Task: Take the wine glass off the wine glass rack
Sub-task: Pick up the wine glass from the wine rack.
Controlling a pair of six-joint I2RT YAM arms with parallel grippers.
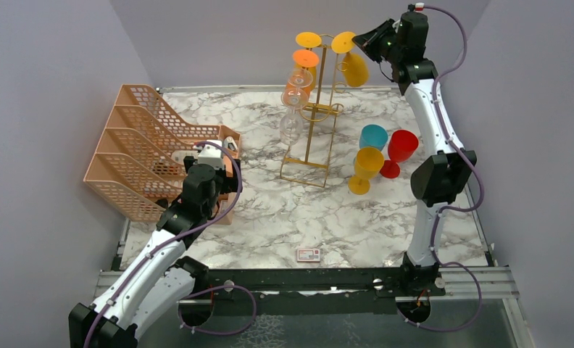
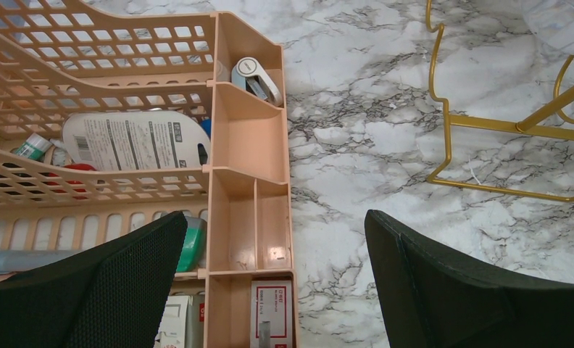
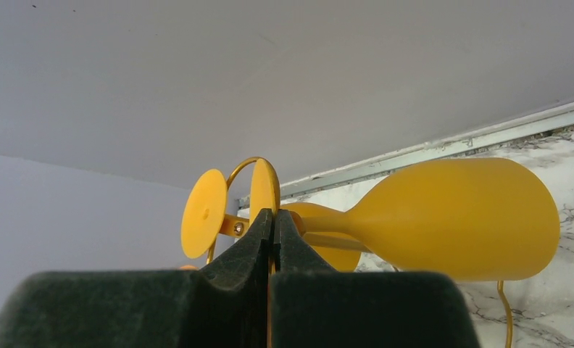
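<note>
1. The yellow wine glass hangs bowl-down from a top hook of the gold wire rack, at the back of the marble counter.
2. The right claw appears pinched on the glass's thin foot.
3. Unhooking is in hand; next, the foot likely needs sliding clear of the hook.
4. The left claw, spread apart, hovers over the peach organiser.
</note>
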